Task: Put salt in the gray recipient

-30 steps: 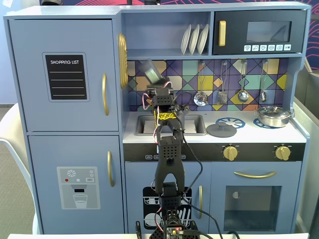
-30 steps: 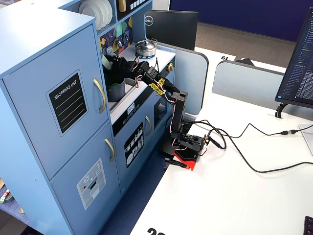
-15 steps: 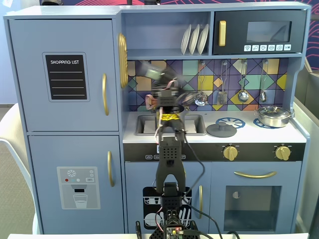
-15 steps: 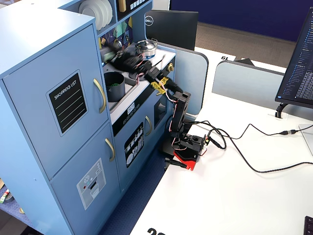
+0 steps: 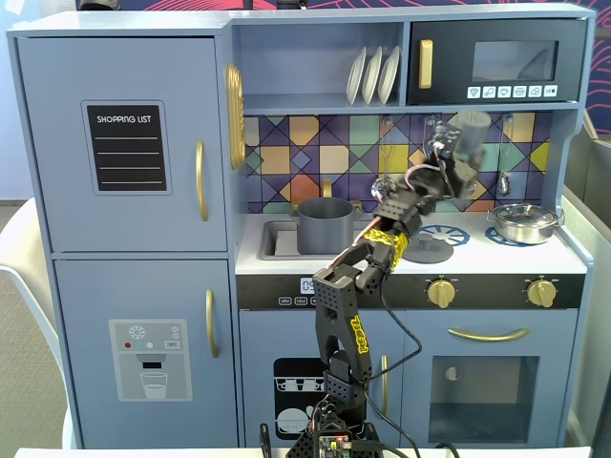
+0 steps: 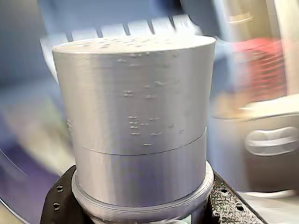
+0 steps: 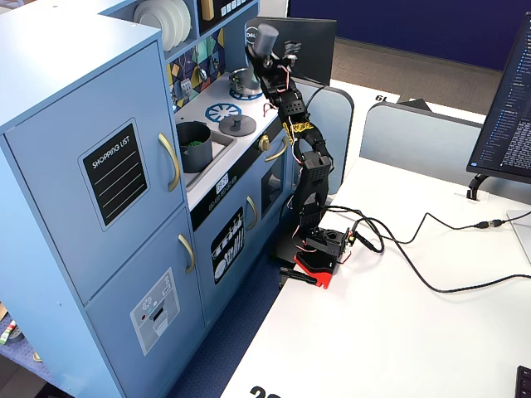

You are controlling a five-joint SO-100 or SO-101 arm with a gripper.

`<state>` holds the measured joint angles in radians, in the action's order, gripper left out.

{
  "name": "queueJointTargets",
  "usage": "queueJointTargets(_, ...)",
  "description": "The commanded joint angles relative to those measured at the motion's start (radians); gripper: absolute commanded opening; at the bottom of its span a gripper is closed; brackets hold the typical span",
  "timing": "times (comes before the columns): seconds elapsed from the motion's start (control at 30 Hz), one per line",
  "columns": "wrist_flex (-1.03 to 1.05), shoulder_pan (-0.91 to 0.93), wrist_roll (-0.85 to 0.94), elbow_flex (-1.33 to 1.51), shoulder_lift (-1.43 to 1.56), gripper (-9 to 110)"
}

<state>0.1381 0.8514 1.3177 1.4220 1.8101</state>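
Salt shaker (image 5: pixel 467 136), a slim gray cylinder with a lighter cap, rides aloft in the gripper (image 5: pixel 451 153) above the stove side of a blue toy kitchen (image 5: pixel 124 143), its long axis tilted off vertical and its cap end pointing up toward the microwave (image 5: pixel 496 62) in a fixed view. From the side, another fixed view shows the shaker (image 7: pixel 264 41) leaning over the counter with the cap uppermost, held clear of every surface. The wrist view fills with the shaker (image 6: pixel 140 121) alone: perforated flat cap top, a seam round the body, and the black fingers (image 6: pixel 58 205) clasping its lower end on both sides, so the jaws are pinching the shaker; the background there is blurred. The gray pot (image 5: pixel 326 224) stands in the sink at the left of the counter in the front view, well apart from the shaker, and only the side view looks into the pot (image 7: pixel 194 146), where something green lies inside. A flat gray lid (image 5: pixel 431 250) sits on the near burner between pot and shiny steel pot (image 5: pixel 524 222), which occupies the right burner. White plates (image 5: pixel 372 74) stand on edge on the upper shelf. The black arm (image 7: pixel 309 178) rises from its base on the white table (image 7: pixel 398 332), cables trailing to the right.
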Motion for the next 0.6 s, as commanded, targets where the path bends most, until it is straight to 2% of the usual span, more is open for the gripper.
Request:
queueJointTargets(0.0, -0.121, 0.025, 0.166, 0.08, 0.051, 0)
queueJointTargets(0.3, -0.293, 0.037, 0.201, 0.173, -0.043, 0)
queueJointTargets(0.57, -0.344, 0.058, 0.187, 0.232, -0.095, 0)
